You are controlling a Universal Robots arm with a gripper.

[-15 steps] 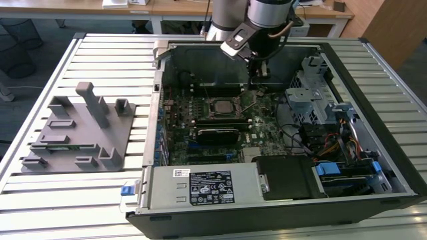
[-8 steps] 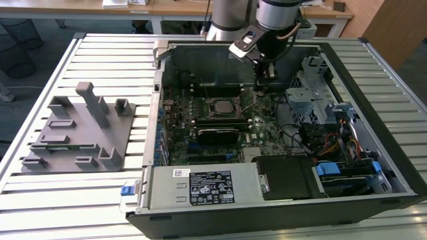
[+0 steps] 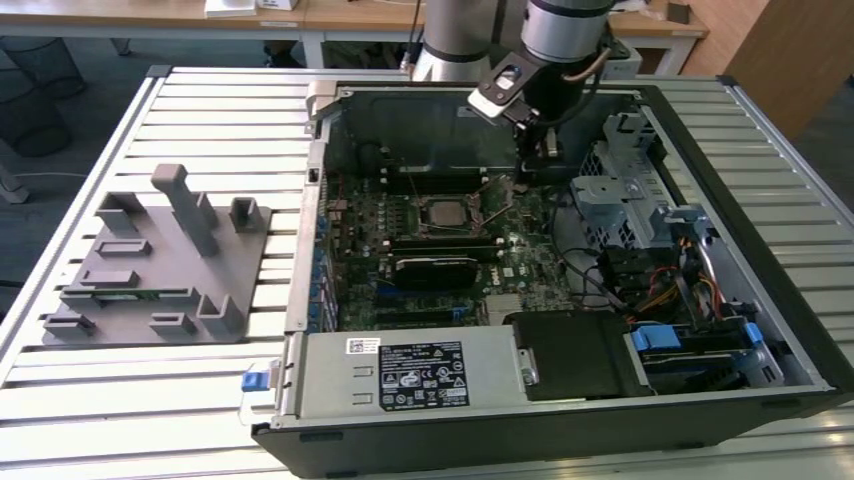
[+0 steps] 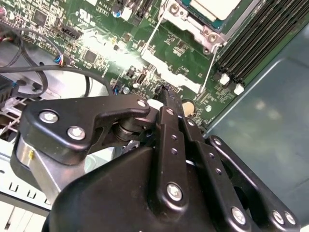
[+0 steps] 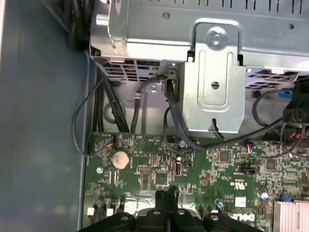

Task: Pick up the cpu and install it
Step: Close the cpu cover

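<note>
gripper (image 4: 165, 94) pinched shut, empty | cpu (image 4: 215, 7) in socket (image 4: 203, 31) | near, not touching

Slatted metal table (image 3: 134, 400) carries an open computer case (image 3: 534, 435) and grey fixture (image 3: 147, 275).

Fixture (image 3: 160, 270) beside case (image 3: 561, 425) (exterior view's left); cpu (image 3: 445, 212) seemingly in socket (image 4: 207, 35).

I find the cpu (image 3: 447, 213) seated in the motherboard socket (image 3: 419, 206), inside the open computer case. It is a small square chip, lying flat with its silver-grey metal top facing up and the socket's metal frame around it. In the second wrist view part of the cpu (image 4: 215, 6) shows pale and glossy within that frame. I cannot tell whether the frame is latched
</note>
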